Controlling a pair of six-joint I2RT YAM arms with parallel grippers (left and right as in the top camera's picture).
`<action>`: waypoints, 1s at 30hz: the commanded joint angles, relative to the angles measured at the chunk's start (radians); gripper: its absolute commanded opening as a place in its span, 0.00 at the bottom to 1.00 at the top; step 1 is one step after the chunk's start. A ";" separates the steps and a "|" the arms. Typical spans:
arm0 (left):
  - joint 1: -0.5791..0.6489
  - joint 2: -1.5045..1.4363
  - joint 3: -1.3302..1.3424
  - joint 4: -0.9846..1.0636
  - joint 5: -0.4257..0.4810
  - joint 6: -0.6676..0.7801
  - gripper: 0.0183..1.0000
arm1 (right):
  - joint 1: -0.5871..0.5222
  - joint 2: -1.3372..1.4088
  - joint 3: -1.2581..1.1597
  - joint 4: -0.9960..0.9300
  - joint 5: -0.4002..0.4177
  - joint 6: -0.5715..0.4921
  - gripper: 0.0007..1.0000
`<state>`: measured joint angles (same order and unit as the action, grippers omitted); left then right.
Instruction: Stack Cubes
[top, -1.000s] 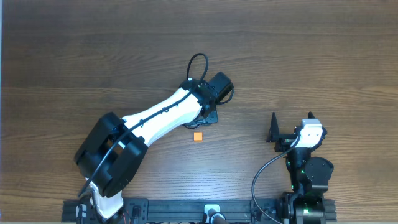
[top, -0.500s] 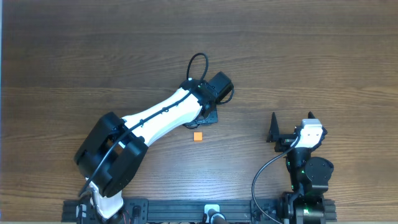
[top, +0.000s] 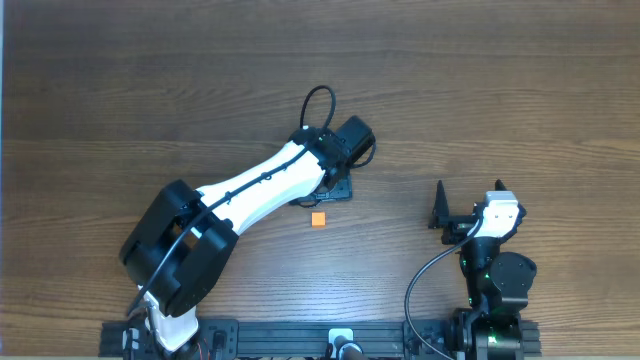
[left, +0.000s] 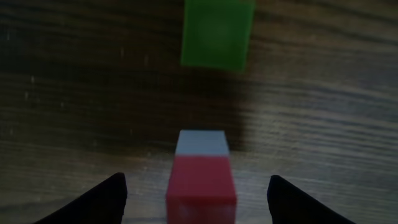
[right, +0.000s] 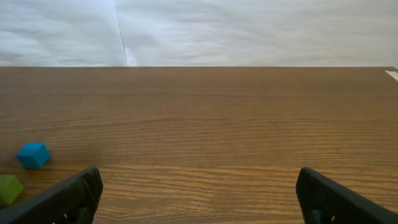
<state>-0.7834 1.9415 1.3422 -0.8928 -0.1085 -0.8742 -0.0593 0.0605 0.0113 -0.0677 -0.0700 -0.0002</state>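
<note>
- Red cube sits on the wooden worktop, right between the two fingers of the left tool. Neither finger touches it.
- On its far side there is a pale grey-blue face. I cannot tell whether that is the cube's own top or a second block pressed against it.
- The left tool is spread wide, with plenty of room on both sides of the cube, and it holds nothing. Its arm reaches from the left base out to the middle of the worktop.
- A green cube lies beyond the red one, apart from it, flat on the wood.
- An orange cube lies by itself just beside the left arm's wrist, on the side nearer the bases.
- The right tool is raised near its own base, well apart from the left arm. Its fingers are wide apart with nothing between them.
- From the right wrist, a blue cube shows off to one side, with the green cube close by but not touching it.
</note>
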 joint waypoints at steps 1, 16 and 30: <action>-0.029 -0.022 -0.006 -0.009 0.024 -0.002 0.73 | -0.005 -0.008 -0.006 -0.002 -0.004 0.003 0.99; -0.109 -0.074 -0.168 0.053 0.056 -0.054 0.67 | -0.005 -0.008 -0.006 -0.002 -0.004 0.003 0.99; -0.107 -0.074 -0.168 0.067 0.056 -0.054 0.18 | -0.005 -0.008 -0.006 -0.002 -0.004 0.003 0.99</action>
<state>-0.8955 1.8938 1.1805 -0.8257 -0.0555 -0.9260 -0.0593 0.0605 0.0113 -0.0677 -0.0700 -0.0002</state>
